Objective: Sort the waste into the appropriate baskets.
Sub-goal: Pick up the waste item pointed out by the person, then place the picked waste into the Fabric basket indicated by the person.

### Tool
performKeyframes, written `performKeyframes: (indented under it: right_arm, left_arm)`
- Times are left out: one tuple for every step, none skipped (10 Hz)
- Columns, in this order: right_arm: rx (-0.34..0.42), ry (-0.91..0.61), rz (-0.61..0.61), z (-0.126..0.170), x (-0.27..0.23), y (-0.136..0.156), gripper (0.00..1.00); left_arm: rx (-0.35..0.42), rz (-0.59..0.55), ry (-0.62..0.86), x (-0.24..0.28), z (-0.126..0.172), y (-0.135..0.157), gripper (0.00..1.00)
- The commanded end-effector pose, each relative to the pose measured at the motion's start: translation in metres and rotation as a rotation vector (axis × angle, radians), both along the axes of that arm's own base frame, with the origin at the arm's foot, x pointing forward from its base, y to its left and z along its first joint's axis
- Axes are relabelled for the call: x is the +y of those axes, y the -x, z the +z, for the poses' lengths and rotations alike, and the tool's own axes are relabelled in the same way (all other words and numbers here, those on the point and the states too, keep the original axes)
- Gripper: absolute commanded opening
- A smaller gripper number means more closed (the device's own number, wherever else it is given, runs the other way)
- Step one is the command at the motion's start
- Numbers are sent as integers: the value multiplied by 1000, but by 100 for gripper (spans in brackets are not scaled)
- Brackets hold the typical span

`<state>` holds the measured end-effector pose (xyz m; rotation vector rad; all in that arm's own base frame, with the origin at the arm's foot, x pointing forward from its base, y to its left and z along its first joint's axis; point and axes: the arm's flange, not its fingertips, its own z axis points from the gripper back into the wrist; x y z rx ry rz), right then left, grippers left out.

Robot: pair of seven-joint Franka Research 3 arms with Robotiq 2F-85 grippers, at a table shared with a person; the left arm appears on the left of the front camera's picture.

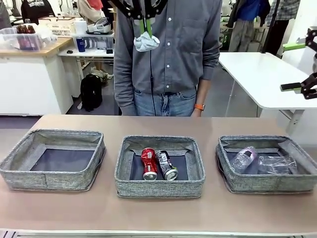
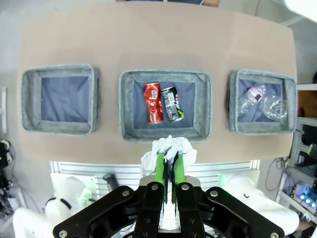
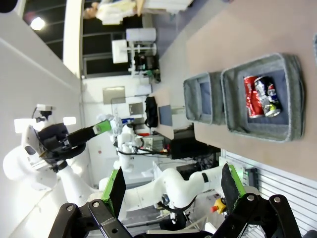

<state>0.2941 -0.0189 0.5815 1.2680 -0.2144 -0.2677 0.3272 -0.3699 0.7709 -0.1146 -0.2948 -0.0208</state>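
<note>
High above the middle basket's front, my left gripper (image 1: 147, 30) is shut on the small white paper wad (image 1: 146, 42). In the left wrist view the wad (image 2: 168, 148) bulges around the green pads of that gripper (image 2: 168, 166), above the front rim of the middle basket (image 2: 166, 135). The middle basket (image 1: 158, 189) holds a red can (image 1: 148, 162) and a black-and-silver can (image 1: 167, 164). Two clear bottles (image 1: 244, 158) (image 1: 275, 162) lie in the right basket (image 1: 267, 184). The left basket (image 1: 49, 181) has nothing in it. My right gripper (image 1: 301, 65) hangs open at the far right, raised off the table, with nothing between its fingers (image 3: 117, 192).
A person in a grey shirt (image 1: 168, 54) stands at the far edge, behind the middle basket. A white table (image 1: 257, 74) stands behind on the right. Bare tabletop (image 1: 158, 213) runs in front of the baskets and between them.
</note>
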Motion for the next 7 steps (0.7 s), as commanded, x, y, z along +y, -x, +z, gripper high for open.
performKeyframes:
  right_arm:
    - [-12,-11,-15,1,2,-3,100]
    - [-12,-11,-15,1,2,-3,100]
    - [-12,-11,-15,1,2,-3,100]
    - [-12,-11,-15,1,2,-3,100]
    - [-12,-11,-15,1,2,-3,100]
    - [-12,-11,-15,1,2,-3,100]
    - [-12,-11,-15,1,2,-3,100]
  left_arm:
    - [-11,-3,-7,7,4,0,3]
    - [-11,-3,-7,7,4,0,3]
    - [-11,-3,-7,7,4,0,3]
    - [-11,-3,-7,7,4,0,3]
    - [-11,-3,-7,7,4,0,3]
    - [-11,-3,-7,7,4,0,3]
    - [-11,-3,-7,7,4,0,3]
